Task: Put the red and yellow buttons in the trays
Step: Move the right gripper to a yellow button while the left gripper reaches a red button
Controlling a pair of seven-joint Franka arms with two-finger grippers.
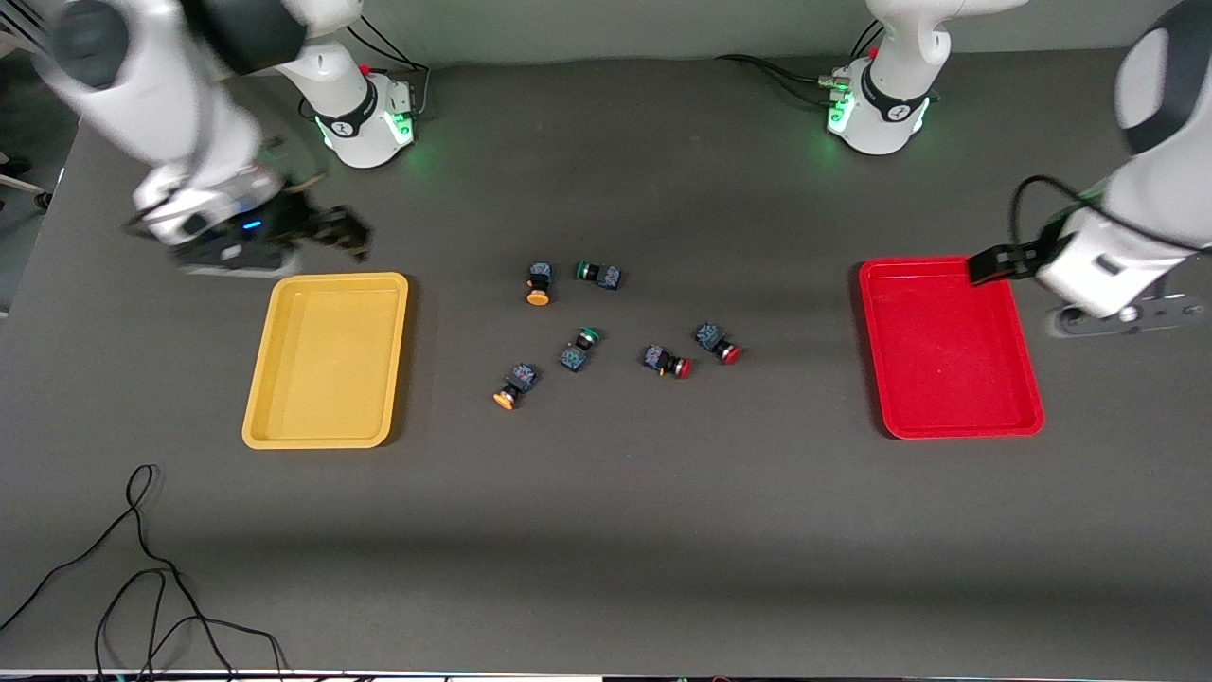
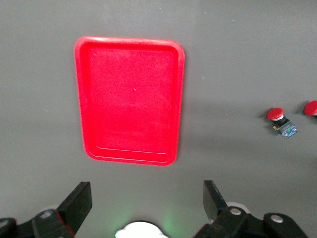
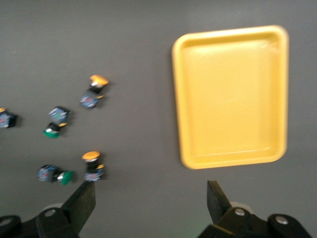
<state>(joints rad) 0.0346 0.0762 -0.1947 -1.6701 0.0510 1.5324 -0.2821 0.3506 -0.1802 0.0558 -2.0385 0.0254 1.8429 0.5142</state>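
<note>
Two orange-yellow-capped buttons (image 1: 538, 284) (image 1: 511, 388) and two red-capped buttons (image 1: 668, 361) (image 1: 720, 344) lie on the table between the trays. The yellow tray (image 1: 327, 360) lies toward the right arm's end and the red tray (image 1: 947, 346) toward the left arm's end; both hold nothing. My right gripper (image 1: 343, 232) is open and empty, over the table by the yellow tray's edge that faces the bases. My left gripper (image 1: 989, 267) is open and empty over a corner of the red tray. The left wrist view shows the red tray (image 2: 181, 99) and a red button (image 2: 280, 119). The right wrist view shows the yellow tray (image 3: 176, 99) and orange buttons (image 3: 94, 89) (image 3: 91, 163).
Two green-capped switches (image 1: 597, 273) (image 1: 578, 349) lie among the buttons. A black cable (image 1: 142, 568) loops on the table near the front camera at the right arm's end. The arm bases (image 1: 365, 118) (image 1: 876, 109) stand along the table's edge farthest from the camera.
</note>
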